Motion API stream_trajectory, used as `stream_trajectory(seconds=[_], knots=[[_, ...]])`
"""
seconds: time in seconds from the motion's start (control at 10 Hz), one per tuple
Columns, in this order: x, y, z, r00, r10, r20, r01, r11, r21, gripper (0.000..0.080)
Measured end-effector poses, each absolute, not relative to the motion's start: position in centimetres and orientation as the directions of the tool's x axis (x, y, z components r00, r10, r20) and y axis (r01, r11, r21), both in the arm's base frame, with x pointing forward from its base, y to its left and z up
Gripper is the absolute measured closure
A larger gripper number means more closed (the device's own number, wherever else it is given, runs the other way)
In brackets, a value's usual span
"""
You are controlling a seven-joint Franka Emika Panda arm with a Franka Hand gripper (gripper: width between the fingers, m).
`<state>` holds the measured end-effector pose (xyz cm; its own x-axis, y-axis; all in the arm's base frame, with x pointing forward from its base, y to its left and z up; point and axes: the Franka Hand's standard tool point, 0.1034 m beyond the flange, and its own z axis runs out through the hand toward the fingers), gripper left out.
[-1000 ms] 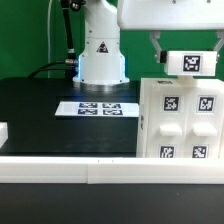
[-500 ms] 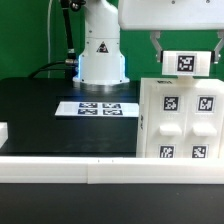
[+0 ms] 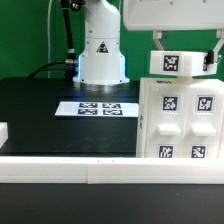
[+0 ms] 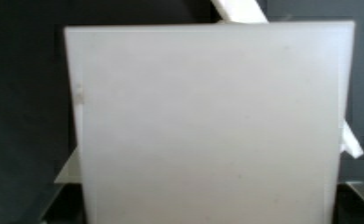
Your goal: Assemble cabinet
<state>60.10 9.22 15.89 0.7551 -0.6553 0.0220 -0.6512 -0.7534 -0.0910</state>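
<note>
At the exterior view's upper right, the gripper (image 3: 186,56), pinching a white tagged panel (image 3: 176,63), is turning in place, seemingly aligning it over the cabinet (image 3: 180,125).

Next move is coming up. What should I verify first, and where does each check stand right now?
1. Tool holding the small tagged panel: ok, fingers clamp both ends.
2. Panel clear of the cabinet: cannot tell, its lower edge sits very close above the cabinet top.
3. Panel lined up with its seat: cannot tell, the wrist view shows only a white surface.
4. Cabinet upright: ok.
5. Marker board out of the way: ok, it lies flat toward the exterior view's left.
</note>
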Motion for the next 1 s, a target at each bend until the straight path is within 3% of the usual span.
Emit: stream_trajectory(seconds=[0.8,1.0], knots=[[60.78,9.72,15.85,0.201,-0.978,-0.059,-0.97,-0.19,-0.153,0.0236],[60.83,9.84,15.86,0.023,-0.995,-0.099,-0.989,-0.008,-0.145,0.0236]])
